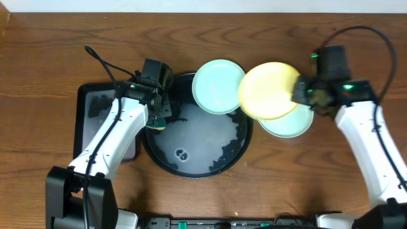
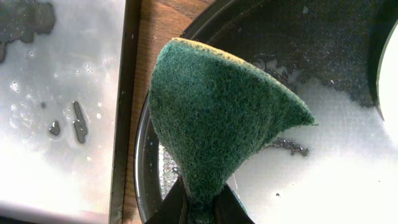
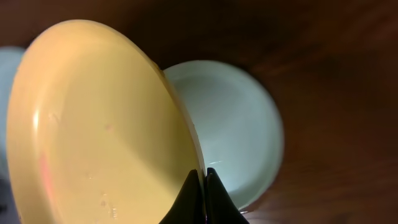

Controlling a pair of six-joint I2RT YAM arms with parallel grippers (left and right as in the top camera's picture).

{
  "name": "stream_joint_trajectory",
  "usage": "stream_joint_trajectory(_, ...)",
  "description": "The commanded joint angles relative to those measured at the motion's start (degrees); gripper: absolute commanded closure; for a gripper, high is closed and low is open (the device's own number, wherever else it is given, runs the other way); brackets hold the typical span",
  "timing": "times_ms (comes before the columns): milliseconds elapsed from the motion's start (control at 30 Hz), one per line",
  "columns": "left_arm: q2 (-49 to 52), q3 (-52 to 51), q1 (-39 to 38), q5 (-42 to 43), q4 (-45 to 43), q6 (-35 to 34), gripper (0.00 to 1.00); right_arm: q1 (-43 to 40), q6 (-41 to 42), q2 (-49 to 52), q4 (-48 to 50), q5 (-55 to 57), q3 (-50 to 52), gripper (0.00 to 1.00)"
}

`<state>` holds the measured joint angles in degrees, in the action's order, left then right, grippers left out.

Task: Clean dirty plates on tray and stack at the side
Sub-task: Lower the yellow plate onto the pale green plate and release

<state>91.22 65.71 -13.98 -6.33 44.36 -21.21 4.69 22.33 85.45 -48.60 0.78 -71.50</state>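
Note:
The large round black tray [image 1: 191, 166] sits mid-table, wet with soapy foam. One aqua plate [image 1: 216, 86] rests on the tray's far rim. My right gripper [image 1: 299, 90] is shut on the rim of the pale yellow plate [image 1: 268, 89] and holds it tilted above a second aqua plate [image 1: 292, 124] that lies on the table right of the tray. In the right wrist view the yellow plate [image 3: 99, 130] is pinched between the fingers [image 3: 204, 177], the aqua plate [image 3: 233, 124] below. My left gripper [image 2: 199, 199] is shut on a green-and-yellow sponge [image 2: 217, 112] over the tray's left rim [image 2: 142, 168].
A smaller black rectangular tray [image 1: 95, 102], wet, lies left of the round tray; it also shows in the left wrist view [image 2: 56, 99]. Bare wooden table surrounds everything. A black cable [image 1: 375, 38] loops near the right arm.

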Motion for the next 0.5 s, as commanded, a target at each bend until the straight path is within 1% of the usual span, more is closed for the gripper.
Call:
stream_joint_trajectory(0,-0.8,1.1,0.3,-0.3,-0.1,-0.5,0.93,-5.5,-0.5,1.5,-0.5,-1.6,0.1,0.99)
stream_joint_trajectory(200,-0.8,1.1,0.3,-0.3,-0.3,-0.5,0.93,-10.4,-0.5,7.5,-1.3,-0.2,0.1,0.99)
stream_joint_trajectory(467,-0.8,1.1,0.3,-0.3,-0.7,-0.5,0.92,-9.9,-0.6,13.7,-2.3,-0.9,0.1,0.99)
